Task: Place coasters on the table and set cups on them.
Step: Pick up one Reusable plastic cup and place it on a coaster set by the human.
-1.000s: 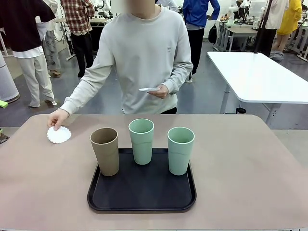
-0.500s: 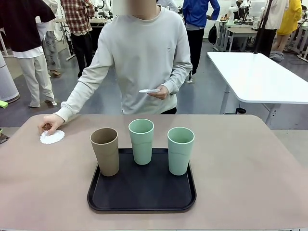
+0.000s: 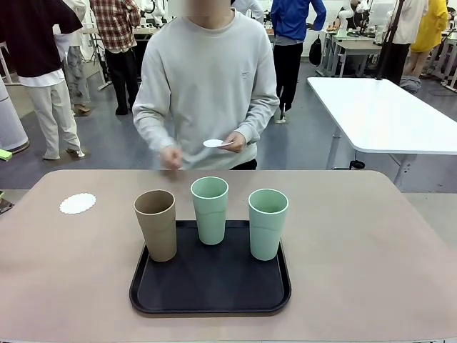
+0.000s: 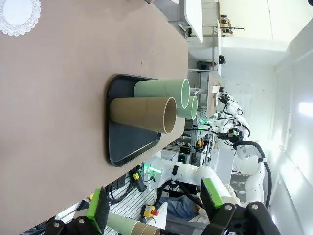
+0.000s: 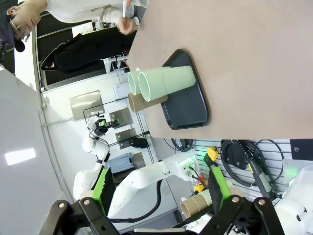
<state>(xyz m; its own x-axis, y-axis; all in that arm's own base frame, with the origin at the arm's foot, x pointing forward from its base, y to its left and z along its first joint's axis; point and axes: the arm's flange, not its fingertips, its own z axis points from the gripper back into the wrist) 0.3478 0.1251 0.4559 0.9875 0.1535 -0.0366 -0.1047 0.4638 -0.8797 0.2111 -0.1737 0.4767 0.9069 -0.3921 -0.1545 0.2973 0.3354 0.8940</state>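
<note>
One coaster (image 3: 78,204) lies flat on the bench (image 3: 357,250) near its left edge, well apart from the black tray (image 3: 211,309). On the tray stand three upright cups: the brown cup (image 3: 156,224) at the left, the middle green cup (image 3: 210,209) and the right green cup (image 3: 268,223). Beyond the far edge, the person's hand (image 3: 237,139) holds a second coaster (image 3: 213,143); the other hand (image 3: 171,157) is blurred beside it. The left tool (image 4: 155,208) and the right tool (image 5: 161,191) both have their fingers wide apart, with nothing between them.
</note>
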